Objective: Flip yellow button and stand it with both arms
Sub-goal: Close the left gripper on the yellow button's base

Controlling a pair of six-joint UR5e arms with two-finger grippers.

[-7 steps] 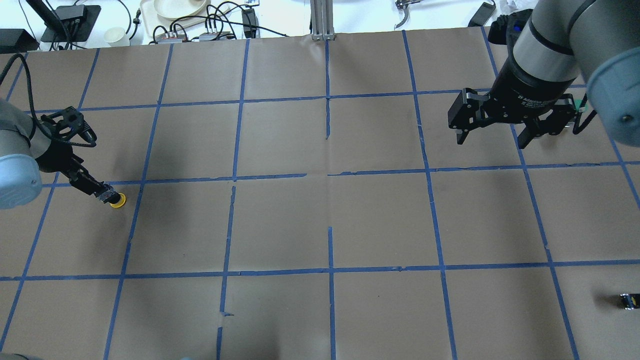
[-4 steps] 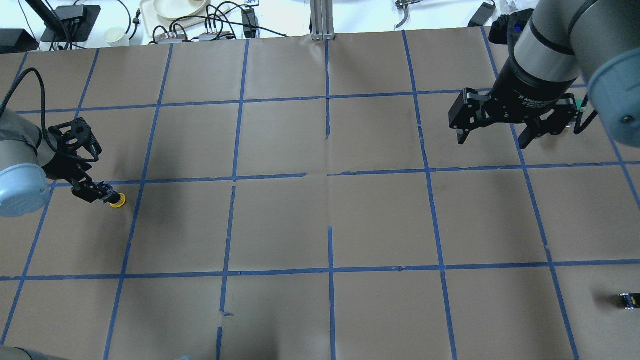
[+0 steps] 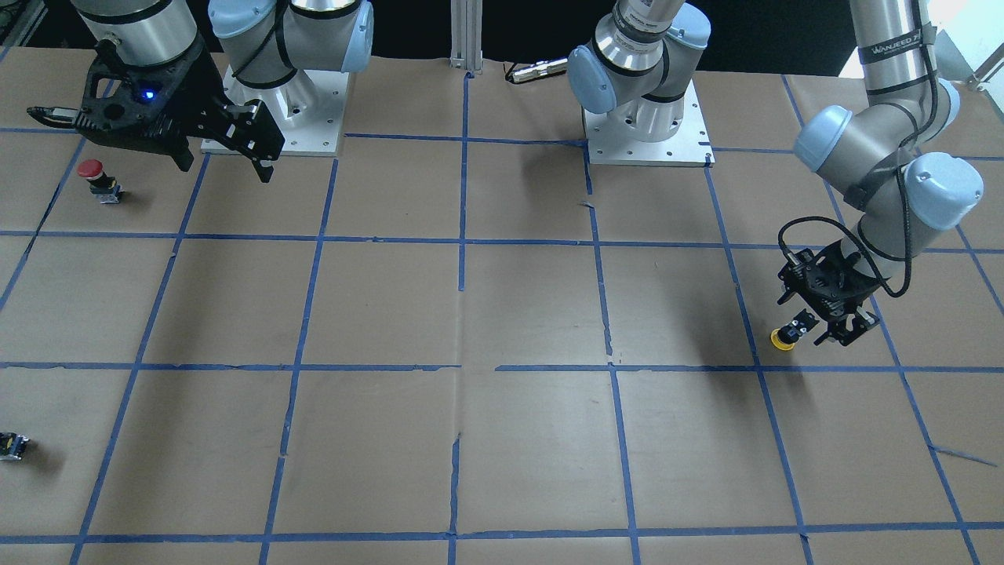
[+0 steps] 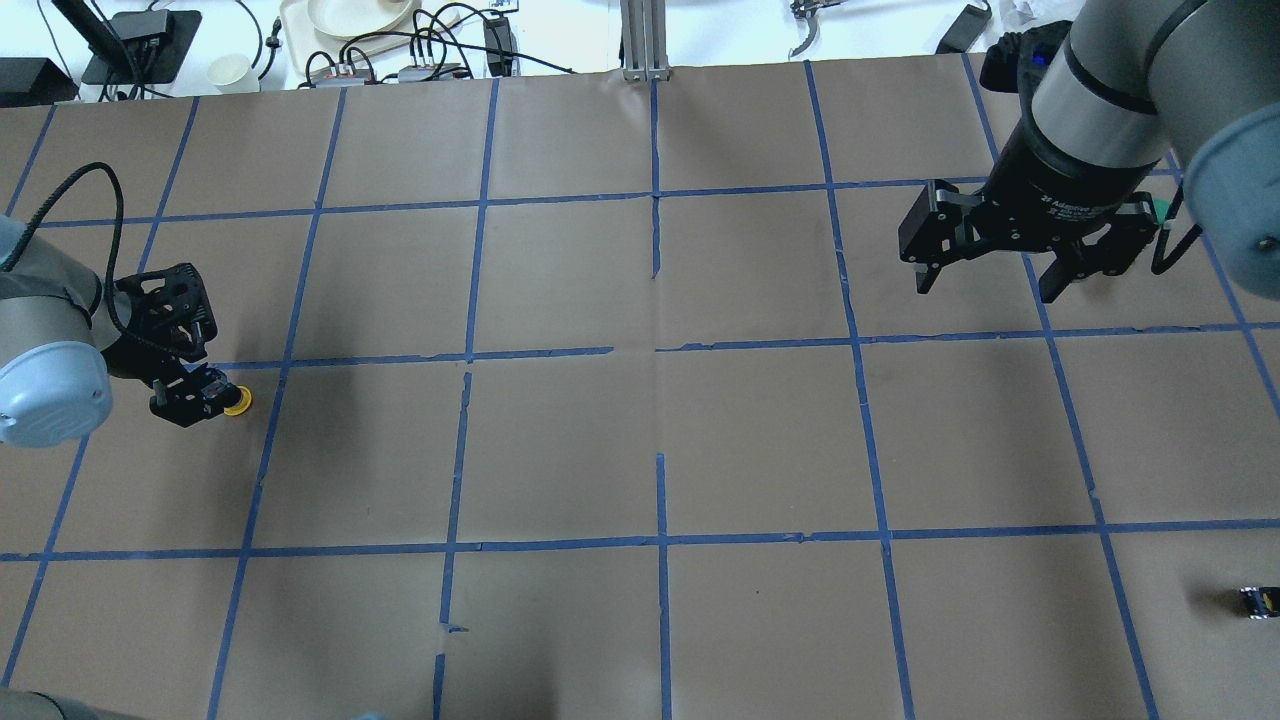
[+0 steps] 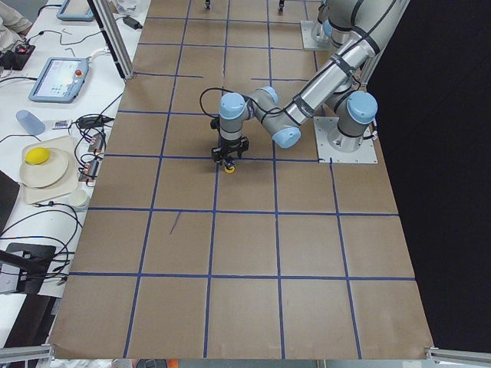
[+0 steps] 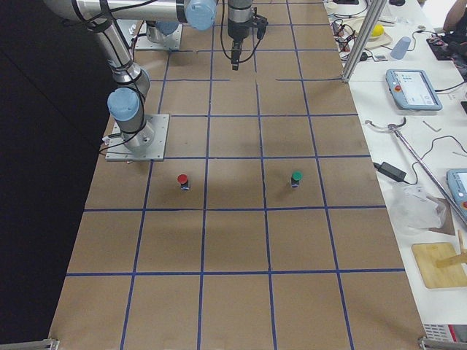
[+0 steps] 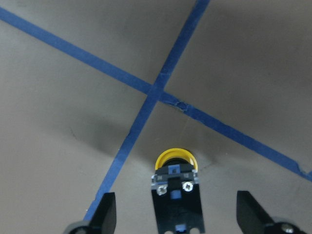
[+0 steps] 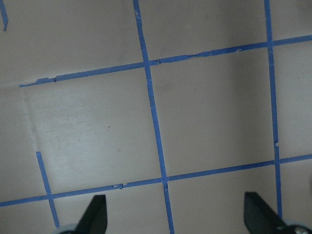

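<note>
The yellow button (image 4: 237, 401) lies on its side on the brown paper at the table's left, near a blue tape crossing. Its yellow cap (image 7: 175, 158) points away from my left gripper and its black body (image 7: 176, 204) points toward it. My left gripper (image 4: 195, 393) is low over the table and open. Its fingers (image 7: 105, 212) stand wide on either side of the body without touching it. The button also shows in the front view (image 3: 781, 337), beside the left gripper (image 3: 823, 326). My right gripper (image 4: 985, 288) hangs open and empty above the far right of the table (image 3: 226, 169).
A red-capped button (image 3: 92, 174) and a green-capped button (image 6: 296, 177) stand under the right arm. A small black part (image 4: 1257, 601) lies at the front right edge. Cables, a tray and devices (image 4: 350, 30) line the bench beyond the table's far edge.
The left wrist has swung round and come lower beside the button, so the gripper now lines up with its body. The yellow cap has stayed in place. The right arm has barely moved.
</note>
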